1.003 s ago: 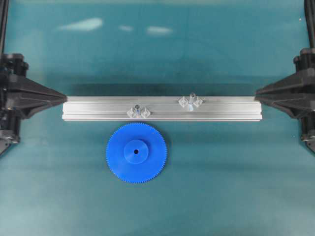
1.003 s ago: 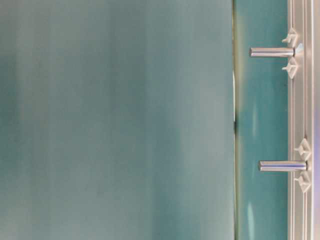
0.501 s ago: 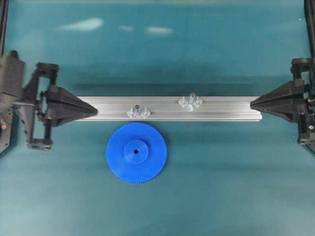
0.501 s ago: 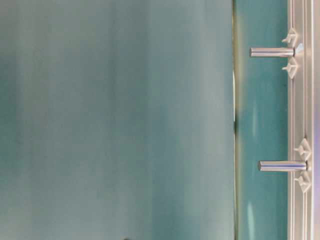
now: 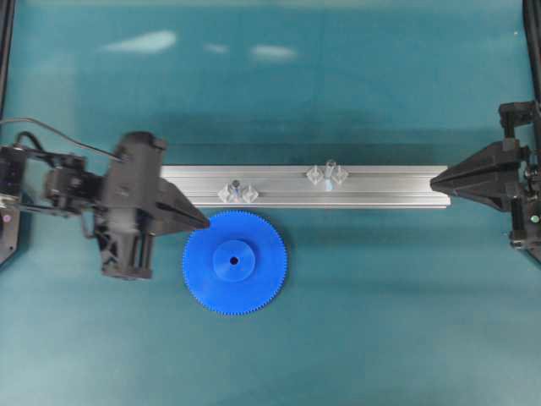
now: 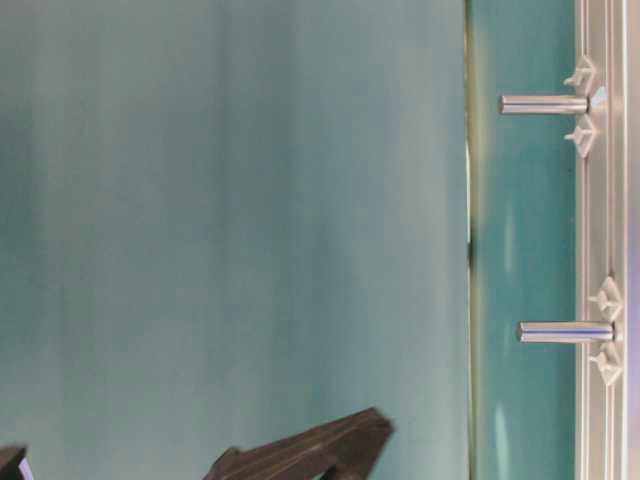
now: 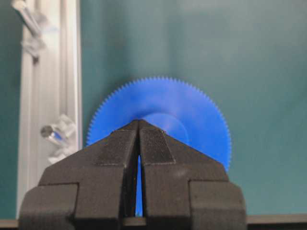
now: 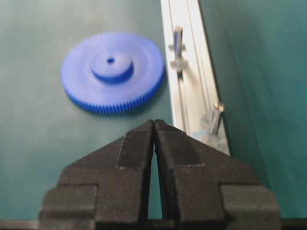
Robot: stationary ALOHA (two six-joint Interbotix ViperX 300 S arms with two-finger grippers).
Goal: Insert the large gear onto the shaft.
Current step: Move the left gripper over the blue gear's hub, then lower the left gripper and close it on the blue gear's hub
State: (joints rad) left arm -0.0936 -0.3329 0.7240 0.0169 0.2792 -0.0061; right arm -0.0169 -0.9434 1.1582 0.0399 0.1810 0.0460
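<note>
The large gear (image 5: pixel 234 263) lies flat on the teal table (image 5: pixel 380 321), hub up, just in front of the grooved rail (image 5: pixel 380 186) that carries two upright pegs. The shaft (image 5: pixel 237 183) nearest it stands just beyond its far rim. The left gripper (image 5: pixel 205 224), jaws pressed together and holding nothing, points at the gear's upper-left edge, still well above the teeth. The right gripper (image 5: pixel 433 181), likewise closed and empty, sits at the rail's far end, well apart. The left arm looks the one to pick it up, once its jaws open.
</note>
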